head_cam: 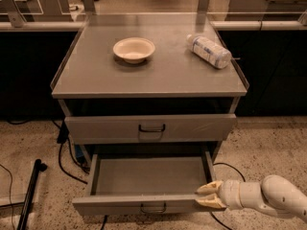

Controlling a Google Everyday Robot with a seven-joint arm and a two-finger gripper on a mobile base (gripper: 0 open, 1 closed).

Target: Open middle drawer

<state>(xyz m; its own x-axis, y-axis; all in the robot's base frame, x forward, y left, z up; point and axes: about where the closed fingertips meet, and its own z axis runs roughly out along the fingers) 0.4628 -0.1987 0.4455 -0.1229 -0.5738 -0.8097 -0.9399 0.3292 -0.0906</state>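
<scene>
The middle drawer stands pulled well out of the grey cabinet, and its empty grey inside shows. Its small dark pull handle sits at the centre of the front. My gripper is at the right end of the drawer front. One cream finger lies over the drawer's inner corner and the other over the front face, so the fingers clamp the front panel's top edge. The white arm reaches in from the lower right. The lowest drawer is hidden under the open one.
The taller upper drawer front is above, nearly shut. On the cabinet top are a cream bowl and a plastic bottle lying on its side. Black cables and a dark pole lie on the floor at left.
</scene>
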